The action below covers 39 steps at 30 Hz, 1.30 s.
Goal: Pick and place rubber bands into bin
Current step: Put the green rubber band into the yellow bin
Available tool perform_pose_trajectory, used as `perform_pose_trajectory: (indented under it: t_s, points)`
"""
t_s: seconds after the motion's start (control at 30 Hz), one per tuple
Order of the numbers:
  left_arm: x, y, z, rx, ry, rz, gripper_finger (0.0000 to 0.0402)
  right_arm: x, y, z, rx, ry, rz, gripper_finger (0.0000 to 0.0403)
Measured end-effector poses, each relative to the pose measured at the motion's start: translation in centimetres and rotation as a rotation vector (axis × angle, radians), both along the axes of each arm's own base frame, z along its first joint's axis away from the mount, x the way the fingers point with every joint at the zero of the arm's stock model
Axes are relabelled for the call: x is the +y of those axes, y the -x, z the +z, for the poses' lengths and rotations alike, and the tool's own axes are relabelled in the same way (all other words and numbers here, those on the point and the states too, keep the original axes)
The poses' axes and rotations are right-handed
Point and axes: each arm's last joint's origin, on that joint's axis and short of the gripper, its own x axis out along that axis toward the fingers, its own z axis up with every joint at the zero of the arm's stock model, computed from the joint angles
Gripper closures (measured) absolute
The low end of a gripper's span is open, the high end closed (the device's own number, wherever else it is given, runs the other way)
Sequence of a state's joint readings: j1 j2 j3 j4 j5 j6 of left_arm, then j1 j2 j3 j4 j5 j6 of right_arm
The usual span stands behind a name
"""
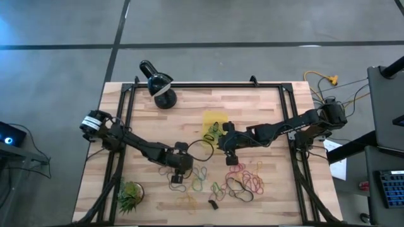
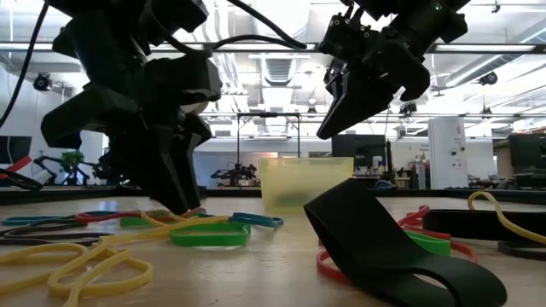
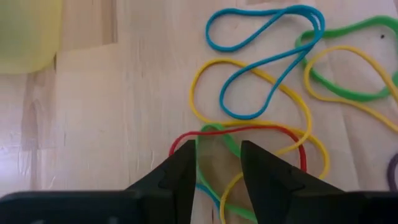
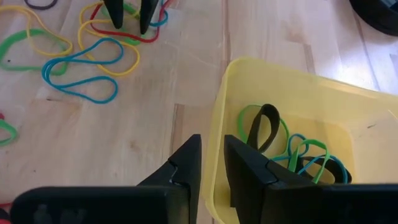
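Observation:
Many coloured rubber bands (image 1: pixel 233 180) lie loose on the wooden table, near its front edge. The yellow bin (image 1: pixel 211 120) sits mid-table and holds several green, blue and black bands (image 4: pixel 292 149). My left gripper (image 3: pixel 217 158) is open and low at the table (image 2: pixel 183 205). Its fingertips stand on either side of a red band (image 3: pixel 249 129) and a green band (image 3: pixel 214 134). My right gripper (image 4: pixel 211 155) is open and empty. It is raised (image 2: pixel 341 111) over the bin's rim (image 4: pixel 280 68) on the side facing the loose bands. My left gripper points down at the table with the red band (image 3: pixel 186 140) and the green band running between its fingertips. I cannot tell whether the fingers touch either band. Both bands lie flat on the wood.
A black domed lamp (image 1: pixel 158 85) stands near the far left corner. A spiky green plant (image 1: pixel 129 195) sits at the near left. A wide black band (image 2: pixel 384 239) lies close to the near edge. Black frame rails (image 1: pixel 293 113) run along the table's sides.

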<state>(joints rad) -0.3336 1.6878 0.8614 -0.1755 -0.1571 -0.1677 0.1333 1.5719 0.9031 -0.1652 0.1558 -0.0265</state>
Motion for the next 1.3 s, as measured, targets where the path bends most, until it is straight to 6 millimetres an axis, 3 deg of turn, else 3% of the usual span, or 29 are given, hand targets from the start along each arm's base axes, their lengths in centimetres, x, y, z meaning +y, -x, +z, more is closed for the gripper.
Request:
perform_pose_trajectory:
  t_s: [0.43,0.8,1.03,1.3]
  points:
    - [0.6,-0.1,-0.2,0.001,-0.033,0.018,0.0297,0.0,0.1,-0.4,-0.009,0.003,0.004,0.0339]
    - [0.5,-0.1,-0.3,0.015,0.007,-0.008,0.0397,0.0,0.2,-0.4,-0.008,0.004,0.004,0.0339]
    - [0.6,-0.1,-0.1,0.008,0.002,-0.004,0.0401,0.0,0.2,-0.4,-0.008,0.003,0.004,0.0339]
    - [0.6,0.0,1.7,-0.053,0.007,0.002,0.0401,0.0,0.2,-0.4,-0.008,0.002,0.003,0.0339]
